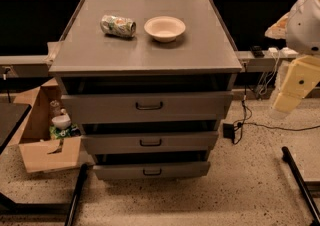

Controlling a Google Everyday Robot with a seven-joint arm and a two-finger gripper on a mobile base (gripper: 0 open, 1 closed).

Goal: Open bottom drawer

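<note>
The grey metal cabinet (145, 55) stands in the middle of the camera view with three drawers. The bottom drawer (120, 171) is the lowest and narrowest front, with a small dark bar handle (152, 172). A dark gap shows above its front panel. My arm comes in at the right edge, and the gripper (284, 101) hangs at its pale lower end, to the right of the cabinet at about the height of the top drawer. It is well apart from the bottom drawer's handle and touches nothing.
On the cabinet top lie a crushed can (118, 25) and a white bowl (164, 28). An open cardboard box (42, 145) with items sits on the floor at the left. Cables and a power adapter (228, 131) lie at the right. Black bars (299, 182) run along the floor on both sides.
</note>
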